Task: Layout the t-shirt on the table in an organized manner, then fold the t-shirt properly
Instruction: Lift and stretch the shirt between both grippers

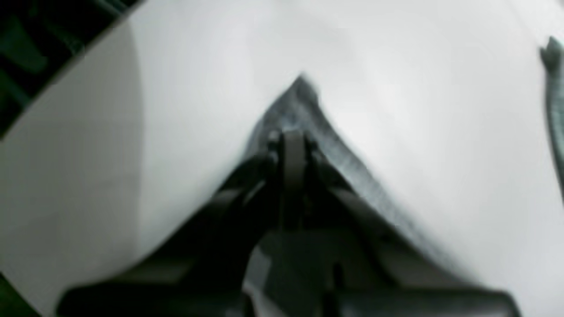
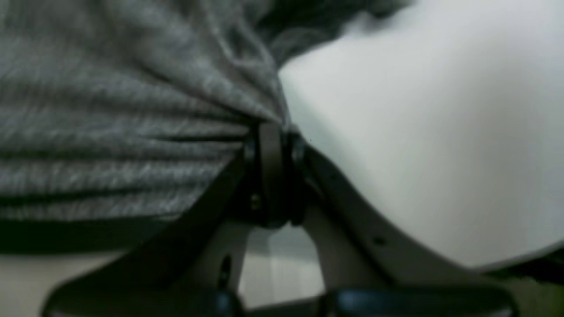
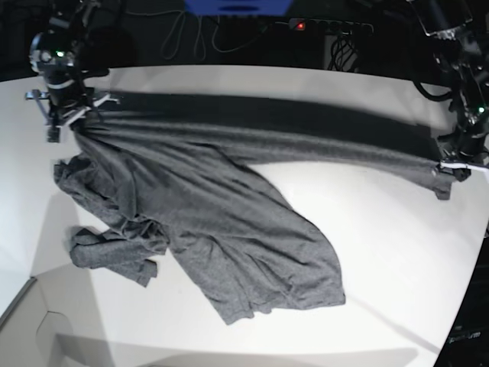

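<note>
One t-shirt, one bench and two hands were counted in the base view.

At the far left of that view, the right hand was seen at the back corner of the bench, its jaws closed together on a bunched edge of the t-shirt. In the right wrist view the right hand was shown pinched on gathered grey folds of the t-shirt, with the white bench lying beside it.

From that grip, one edge of the garment was stretched as a long taut band across the back of the bench toward the right. Below the band, the body of the t-shirt was spread in wrinkles over the middle of the bench, and one sleeve was seen crumpled near the left front edge. A second sleeve could not be made out.

At the far right of the base view, the left hand was seen with its jaws clamped on the other end of the band. In the blurred left wrist view the left hand was shown closed on one pointed corner of the t-shirt, above the bench.
</note>
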